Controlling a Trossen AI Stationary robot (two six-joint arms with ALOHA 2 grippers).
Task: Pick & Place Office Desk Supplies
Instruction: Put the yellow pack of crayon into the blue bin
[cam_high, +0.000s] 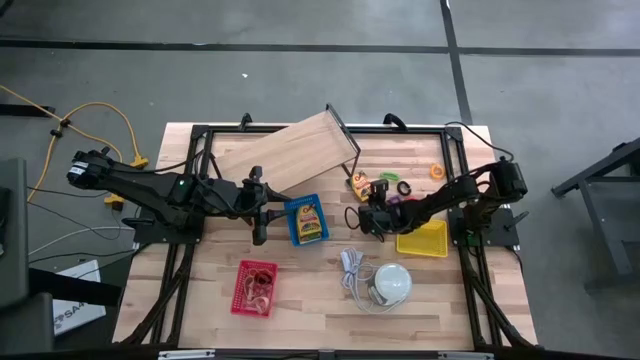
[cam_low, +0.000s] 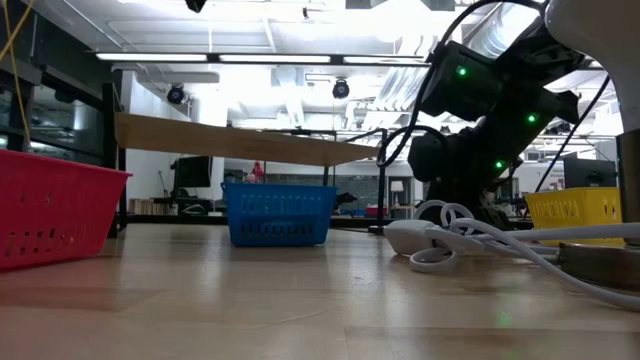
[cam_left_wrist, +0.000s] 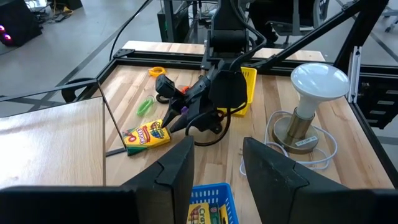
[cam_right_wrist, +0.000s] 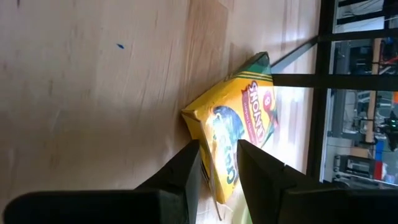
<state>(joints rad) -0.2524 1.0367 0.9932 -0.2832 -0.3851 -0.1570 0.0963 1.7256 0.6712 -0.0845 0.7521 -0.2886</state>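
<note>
right gripper: lowered near the table's middle, fingers narrowly parted, nothing clamped, lined up for a pick.
crayon box: lies flat on the table, just ahead of the fingertips, beside the wooden board.
left gripper: parked, fingers apart and empty, above the blue basket, likely the drop spot.

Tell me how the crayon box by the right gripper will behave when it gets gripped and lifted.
The crayon box looks like thin printed card, so probably light and fairly stiff, though its sides may dent under the right gripper. It lies flat on the table, so it should slide rather than roll. Loose crayons could shift inside.
</note>
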